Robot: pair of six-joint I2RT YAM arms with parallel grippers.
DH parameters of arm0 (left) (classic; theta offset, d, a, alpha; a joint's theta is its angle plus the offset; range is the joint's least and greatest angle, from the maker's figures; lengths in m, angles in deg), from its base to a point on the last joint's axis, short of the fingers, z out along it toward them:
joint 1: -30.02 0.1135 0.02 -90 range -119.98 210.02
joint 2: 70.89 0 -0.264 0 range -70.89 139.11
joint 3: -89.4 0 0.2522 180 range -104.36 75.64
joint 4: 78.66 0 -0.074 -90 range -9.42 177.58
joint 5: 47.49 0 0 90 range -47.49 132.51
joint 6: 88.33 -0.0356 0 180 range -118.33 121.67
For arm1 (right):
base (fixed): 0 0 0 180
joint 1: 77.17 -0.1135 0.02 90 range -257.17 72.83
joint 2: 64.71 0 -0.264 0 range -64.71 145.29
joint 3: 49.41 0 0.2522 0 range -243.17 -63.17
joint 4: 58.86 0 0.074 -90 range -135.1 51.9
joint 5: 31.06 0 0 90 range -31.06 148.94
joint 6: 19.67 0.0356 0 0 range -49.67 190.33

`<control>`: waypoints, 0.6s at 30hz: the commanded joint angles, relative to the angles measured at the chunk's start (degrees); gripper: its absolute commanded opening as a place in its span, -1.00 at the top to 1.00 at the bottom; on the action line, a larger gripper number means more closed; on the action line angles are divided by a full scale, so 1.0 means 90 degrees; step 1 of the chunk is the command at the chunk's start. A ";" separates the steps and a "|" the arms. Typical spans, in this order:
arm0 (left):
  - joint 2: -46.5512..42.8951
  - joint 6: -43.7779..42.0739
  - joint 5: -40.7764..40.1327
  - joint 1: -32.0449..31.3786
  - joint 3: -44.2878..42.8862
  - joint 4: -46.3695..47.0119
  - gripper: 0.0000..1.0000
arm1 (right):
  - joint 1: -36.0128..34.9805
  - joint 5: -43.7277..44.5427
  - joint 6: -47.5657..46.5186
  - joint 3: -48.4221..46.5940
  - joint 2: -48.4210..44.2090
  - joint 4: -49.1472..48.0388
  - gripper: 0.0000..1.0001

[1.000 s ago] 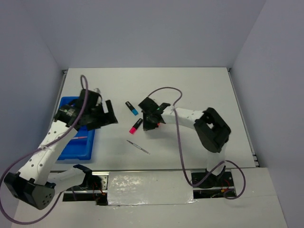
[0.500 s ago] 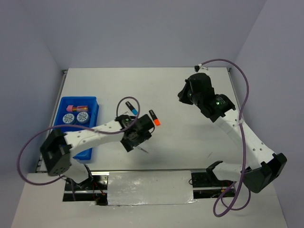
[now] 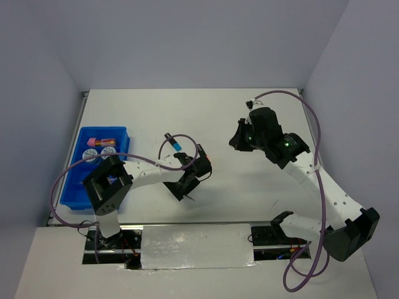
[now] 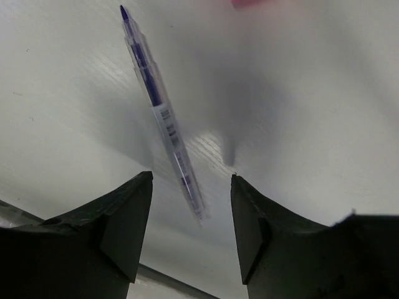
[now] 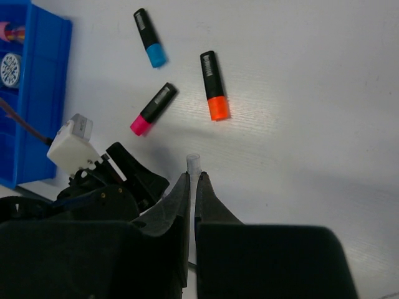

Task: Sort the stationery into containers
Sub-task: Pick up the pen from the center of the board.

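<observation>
A thin pen with a dark blue core lies on the white table, also showing as a sliver in the top view. My left gripper hangs low over it, open, its jaws either side of the pen's near end without touching. My right gripper is raised at the back right, shut on a thin clear pen whose tip pokes out. The blue tray at the left holds two patterned rolls and a pink cylinder.
Three stubby black highlighters lie mid-table: blue-ended, orange-ended and pink-ended, the pink one close beside my left gripper. Grey walls close in the table's left, back and right edges.
The left arm has swung from over the tray to the pen at mid-table, and its jaws have narrowed. The right arm has lifted away from the highlighters toward the back right.
</observation>
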 commanded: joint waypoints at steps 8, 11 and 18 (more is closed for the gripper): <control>-0.0010 0.0295 -0.0083 0.0176 0.0622 0.0203 0.05 | -0.0319 -0.0794 -0.0239 -0.0365 0.0015 -0.0209 1.00; -0.0204 0.0267 0.0054 0.0224 0.1110 0.0582 0.49 | -0.0329 -0.0920 -0.0229 -0.0424 0.0034 -0.0258 1.00; -0.1209 -0.1164 -0.0266 0.0041 0.1045 0.0273 1.00 | -0.0202 -0.1927 -0.0093 0.0082 -0.0180 -0.1087 1.00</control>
